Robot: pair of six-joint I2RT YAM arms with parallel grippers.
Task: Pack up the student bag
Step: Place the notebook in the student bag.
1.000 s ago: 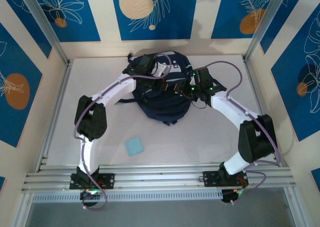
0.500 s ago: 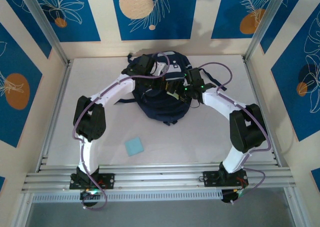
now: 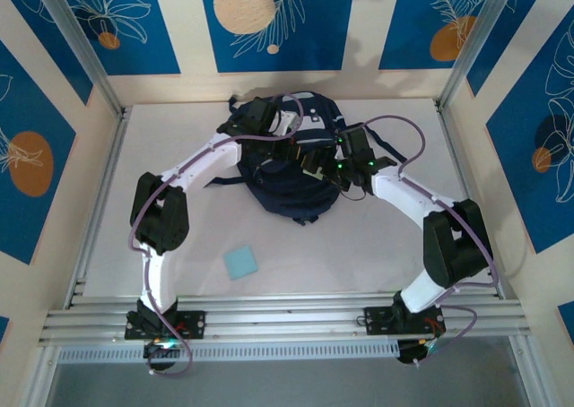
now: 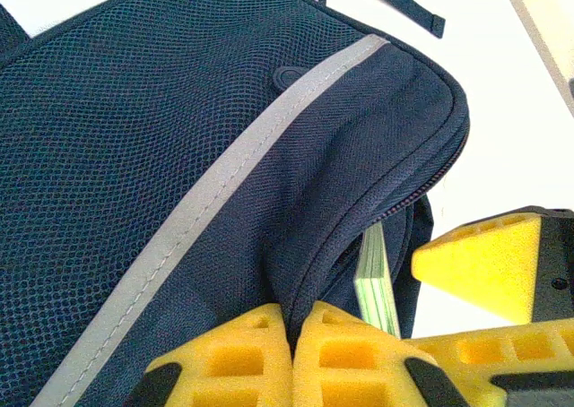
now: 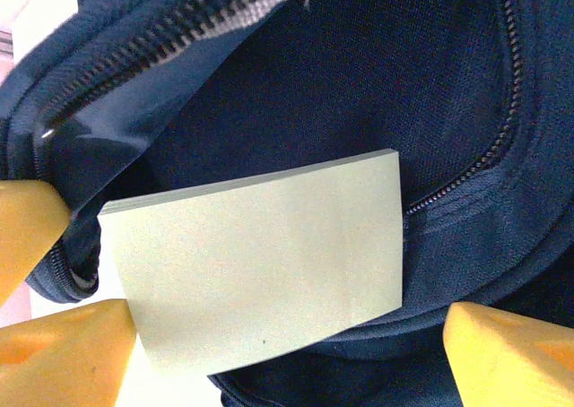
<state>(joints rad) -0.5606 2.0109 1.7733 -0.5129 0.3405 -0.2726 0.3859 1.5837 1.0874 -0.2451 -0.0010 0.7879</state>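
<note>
bright, even light falls from above; the white table carries only faint, soft shadows under the arms. overhead the student bag reads as a dark mass. in the left wrist view its mesh is crisp, the table blown out white.

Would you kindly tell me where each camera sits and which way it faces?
Top external: above and behind the bases, looking down on the table and student bag; left arm and right arm show.
Left wrist: outside the bag, facing its grey stripe; left end effector pinches fabric.
Right wrist: facing into the open pocket; right end effector open either side of a green notepad.
Shared: both wrist views catch the notepad.
</note>
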